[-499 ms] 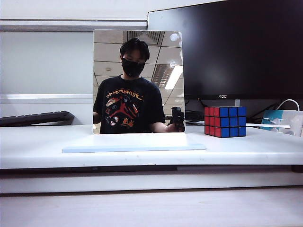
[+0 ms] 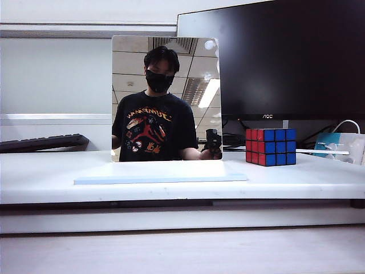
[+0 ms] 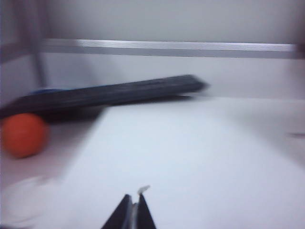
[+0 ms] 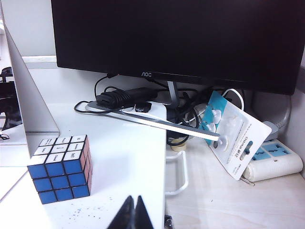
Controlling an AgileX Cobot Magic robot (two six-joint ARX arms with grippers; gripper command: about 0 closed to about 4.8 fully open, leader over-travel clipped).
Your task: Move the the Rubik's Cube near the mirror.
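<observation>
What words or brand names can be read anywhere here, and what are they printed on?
"AOC": on the bottom edge of the black monitor, readable in the exterior and right wrist views.
White top stickers of the Rubik's Cube: printing too small to read.
Shirt of the person reflected in the mirror: lettering reversed and unclear.
Blue-and-white package: print too small.
Left wrist view: too blurred, no text.

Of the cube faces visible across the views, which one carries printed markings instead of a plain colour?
The white top face of the Rubik's Cube, seen in the right wrist view: its stickers bear small dark print, while the blue and red faces are plain. The right gripper sits shut nearby.
</observation>
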